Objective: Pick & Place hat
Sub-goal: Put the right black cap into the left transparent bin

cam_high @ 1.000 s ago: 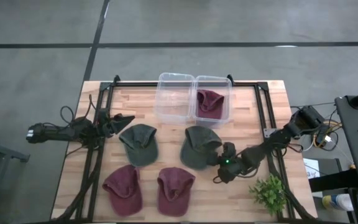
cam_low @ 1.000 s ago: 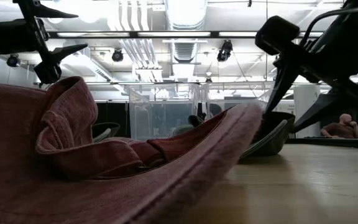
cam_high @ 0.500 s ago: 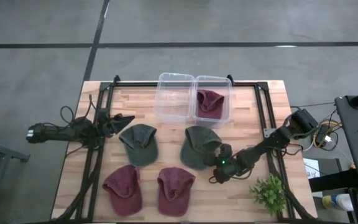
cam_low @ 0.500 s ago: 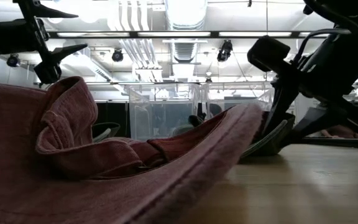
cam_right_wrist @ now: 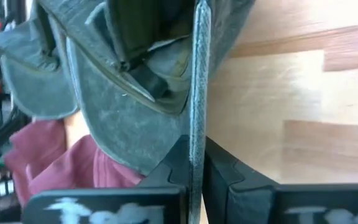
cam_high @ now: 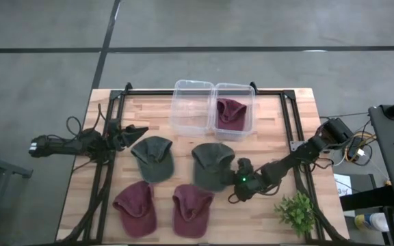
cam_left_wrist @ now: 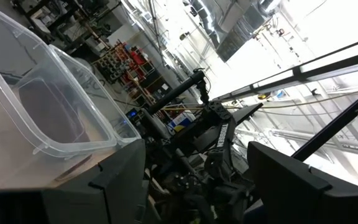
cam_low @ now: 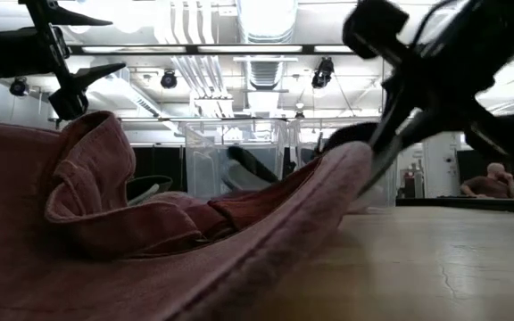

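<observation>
Two green caps lie mid-table. My right gripper (cam_high: 238, 180) is shut on the right-hand one (cam_high: 211, 166), coming at its right side. That cap fills the upper middle of the right wrist view (cam_right_wrist: 123, 118), underside and rear strap showing. The other green cap (cam_high: 154, 157) lies flat near my left gripper (cam_high: 137, 130), which hovers open at the table's left, touching nothing. Two red caps (cam_high: 135, 205) (cam_high: 192, 208) lie near the front edge. A third red cap (cam_high: 230, 113) lies in the right-hand clear bin (cam_high: 234, 87). My right gripper pinches a thin edge of the green cap (cam_right_wrist: 197, 112) between its two fingers, on the cap's side toward the table's right. The fingers (cam_right_wrist: 229, 180) slant downward from the table's right. The edge stands on end between them, and the cap's body stretches away toward the table's left.
An empty clear bin (cam_high: 192, 102) stands beside the bin with the red cap at the table's far edge. A small green plant (cam_high: 295, 212) sits at the near right corner. In the low view a red cap (cam_low: 150, 223) blocks most of the table.
My right gripper has shut on the right-hand green cap's edge and moved toward the table's left. The cap has slid left with it and bunched narrower, its gripped side tipped up.
</observation>
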### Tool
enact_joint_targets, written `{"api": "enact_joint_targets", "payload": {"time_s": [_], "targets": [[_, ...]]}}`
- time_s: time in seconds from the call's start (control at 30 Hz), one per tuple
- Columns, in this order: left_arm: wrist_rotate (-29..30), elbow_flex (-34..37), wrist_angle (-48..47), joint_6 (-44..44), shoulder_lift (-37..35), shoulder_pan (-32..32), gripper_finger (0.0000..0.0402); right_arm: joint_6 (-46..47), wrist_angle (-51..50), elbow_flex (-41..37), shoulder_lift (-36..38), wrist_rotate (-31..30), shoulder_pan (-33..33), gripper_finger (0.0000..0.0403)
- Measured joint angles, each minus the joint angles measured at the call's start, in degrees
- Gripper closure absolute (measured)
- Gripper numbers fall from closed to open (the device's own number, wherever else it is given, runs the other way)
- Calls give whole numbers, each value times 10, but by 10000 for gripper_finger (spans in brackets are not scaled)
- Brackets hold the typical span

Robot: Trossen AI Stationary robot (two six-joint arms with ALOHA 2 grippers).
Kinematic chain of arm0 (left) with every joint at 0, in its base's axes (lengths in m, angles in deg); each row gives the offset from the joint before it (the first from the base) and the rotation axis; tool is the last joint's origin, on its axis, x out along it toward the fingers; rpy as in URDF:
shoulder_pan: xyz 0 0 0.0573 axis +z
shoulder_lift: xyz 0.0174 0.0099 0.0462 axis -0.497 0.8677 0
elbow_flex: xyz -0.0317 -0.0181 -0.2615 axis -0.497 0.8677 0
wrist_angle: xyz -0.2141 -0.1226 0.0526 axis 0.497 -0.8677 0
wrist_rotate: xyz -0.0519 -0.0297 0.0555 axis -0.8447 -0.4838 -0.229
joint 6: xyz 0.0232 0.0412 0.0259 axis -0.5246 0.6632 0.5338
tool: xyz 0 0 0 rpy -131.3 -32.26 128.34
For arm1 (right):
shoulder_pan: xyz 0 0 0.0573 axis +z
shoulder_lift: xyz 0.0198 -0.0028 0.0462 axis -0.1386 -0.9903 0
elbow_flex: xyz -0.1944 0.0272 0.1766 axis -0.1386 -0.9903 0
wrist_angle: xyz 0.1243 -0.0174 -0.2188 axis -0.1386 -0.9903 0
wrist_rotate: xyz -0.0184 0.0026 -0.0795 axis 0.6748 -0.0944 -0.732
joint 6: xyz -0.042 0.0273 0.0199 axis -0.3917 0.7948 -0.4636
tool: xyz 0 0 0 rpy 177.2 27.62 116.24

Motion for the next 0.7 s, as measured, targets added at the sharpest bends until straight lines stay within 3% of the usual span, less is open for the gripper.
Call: {"api": "enact_joint_targets", "payload": {"time_s": [0.7], "targets": [[0,0,-6,1,0,0,126,-202,-305,232,7,28,2,391]]}}
